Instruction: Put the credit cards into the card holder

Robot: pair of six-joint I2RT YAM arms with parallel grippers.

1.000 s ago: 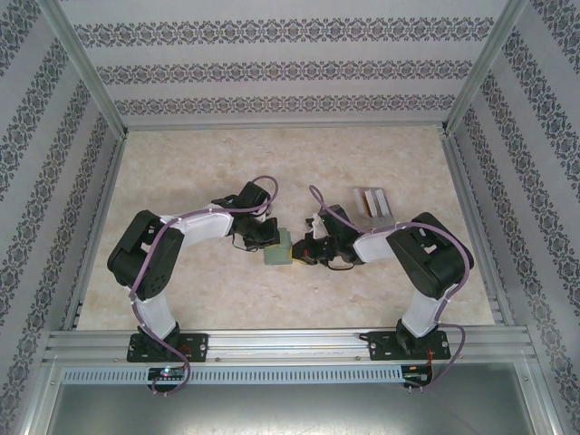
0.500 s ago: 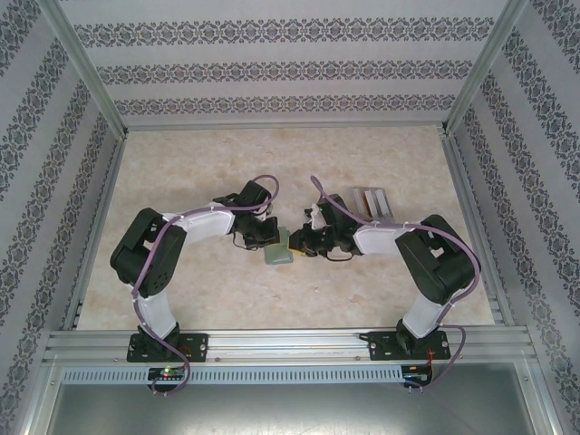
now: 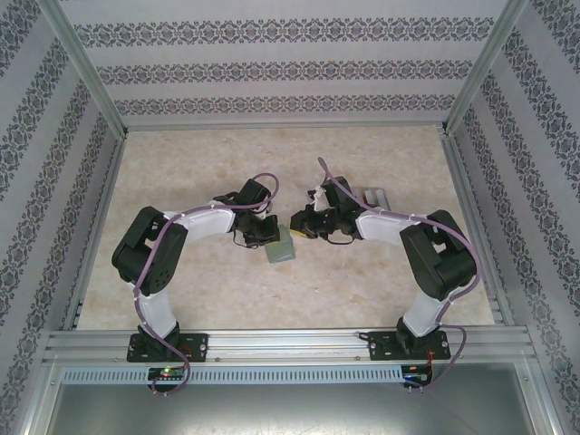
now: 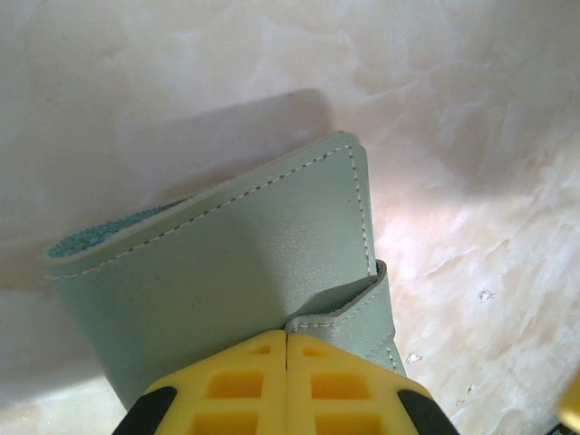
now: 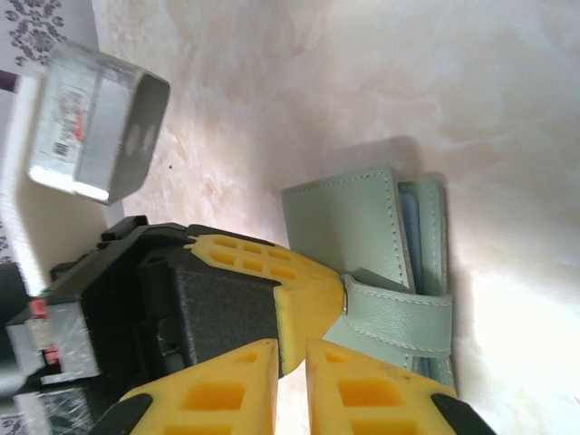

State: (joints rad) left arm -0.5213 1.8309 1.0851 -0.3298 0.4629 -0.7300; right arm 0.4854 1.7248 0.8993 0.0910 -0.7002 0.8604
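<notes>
The wallet [image 5: 349, 222] is folded over with its tab [image 5: 399, 317] wrapped round the edge, and the left gripper [image 4: 286, 367] has hold of it. Its jaws are pinched tight on the wallet's edge right beside the tab, the yellow fingers meeting over the leather. From the right wrist cam you can see the edge of a blue card [image 5: 412, 231] peeking out between the wallet's two flaps.

The right gripper [image 5: 290, 376] hangs just to the right of the wallet, not touching it as far as I can tell. Its jaws are nearly together with only a thin slit between them, and I can't make out whether anything's in there.

From above, the wallet is between the two grippers over the marbled worktop [image 3: 227, 163]. It throws a shadow, but I honestly can't tell if it's resting on the surface. A clear rack [image 3: 379, 196] stands well off to the wallet's right, partly behind the right arm.
</notes>
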